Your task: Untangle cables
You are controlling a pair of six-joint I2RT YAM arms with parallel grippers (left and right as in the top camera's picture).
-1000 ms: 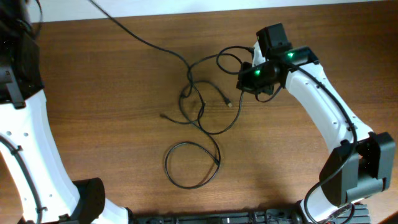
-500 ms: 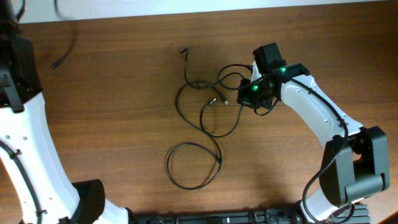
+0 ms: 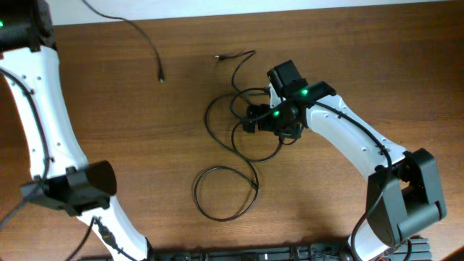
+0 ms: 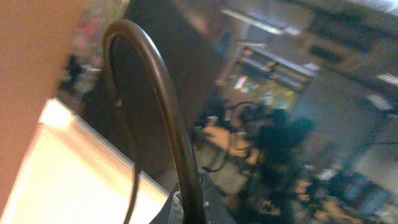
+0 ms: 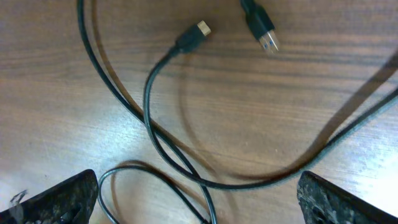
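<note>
The cables lie looped mid-table, one strand trailing far left; thin, limp and light, they look best pinched near a plug. The right gripper hovers wide open over the tangle, while the left gripper, off at the far left, is shut, holding a black cable.

The table was brown wood-grain throughout; a pale strip ran beyond its far edge.

White arm links, black joints, green lights
</note>
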